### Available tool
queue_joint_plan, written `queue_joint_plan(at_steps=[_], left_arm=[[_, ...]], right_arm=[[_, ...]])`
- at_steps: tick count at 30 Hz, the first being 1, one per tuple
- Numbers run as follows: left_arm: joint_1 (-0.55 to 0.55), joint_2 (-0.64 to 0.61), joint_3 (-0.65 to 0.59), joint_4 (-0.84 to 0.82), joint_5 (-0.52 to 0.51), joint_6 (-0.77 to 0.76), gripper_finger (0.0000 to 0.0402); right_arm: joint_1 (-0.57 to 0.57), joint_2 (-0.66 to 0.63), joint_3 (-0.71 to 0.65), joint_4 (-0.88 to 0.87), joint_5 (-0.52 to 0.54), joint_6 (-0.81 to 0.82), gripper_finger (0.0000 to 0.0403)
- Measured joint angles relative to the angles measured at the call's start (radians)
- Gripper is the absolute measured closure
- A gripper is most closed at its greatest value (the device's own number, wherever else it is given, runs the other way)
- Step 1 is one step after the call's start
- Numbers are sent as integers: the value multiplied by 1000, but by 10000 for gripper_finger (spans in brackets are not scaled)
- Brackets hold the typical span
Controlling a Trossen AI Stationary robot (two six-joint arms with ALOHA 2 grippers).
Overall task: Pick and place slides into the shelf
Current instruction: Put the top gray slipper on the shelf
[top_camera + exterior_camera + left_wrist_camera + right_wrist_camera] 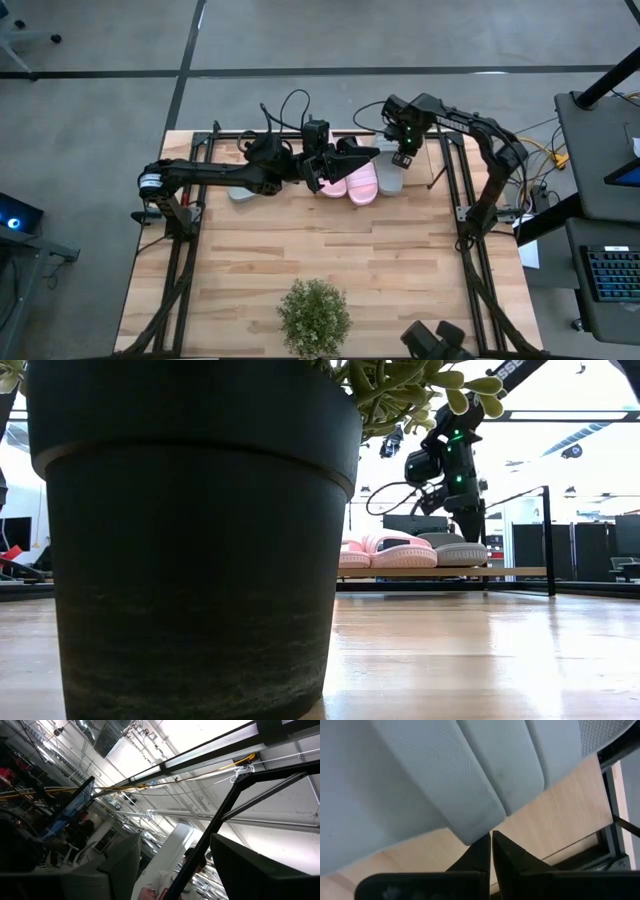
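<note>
On the shelf (500,572) at the table's far edge lie two pink slides (350,184) side by side, soles on the board. A grey slide (391,177) lies to their right, large in the right wrist view (445,775). Another grey slide (239,194) shows partly under the left arm. My right gripper (404,152) (491,845) is shut and points down at the right grey slide (455,551). My left gripper (358,153) hovers open over the pink slides, its wrist view tipped up toward the room (175,860). My right gripper comes from above, and its shut fingertips (482,845) stand at the rounded edge of the grey slide (475,827), which lies flat on the shelf board (545,820). I cannot tell whether they touch it.
A potted plant (314,318) stands at the table's near edge, and its dark pot (190,530) fills the left of the low view. Black metal uprights (549,540) frame the shelf. Bare plank tabletop (330,250) lies between plant and shelf. A person shows in the room (165,880).
</note>
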Motion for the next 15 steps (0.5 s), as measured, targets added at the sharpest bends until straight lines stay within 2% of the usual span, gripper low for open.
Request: queue_joint_plan(at_steps=[15], left_arm=[[2, 0, 0, 0, -8, 2, 177]], right_arm=[[4, 7, 10, 89, -133, 13, 394]])
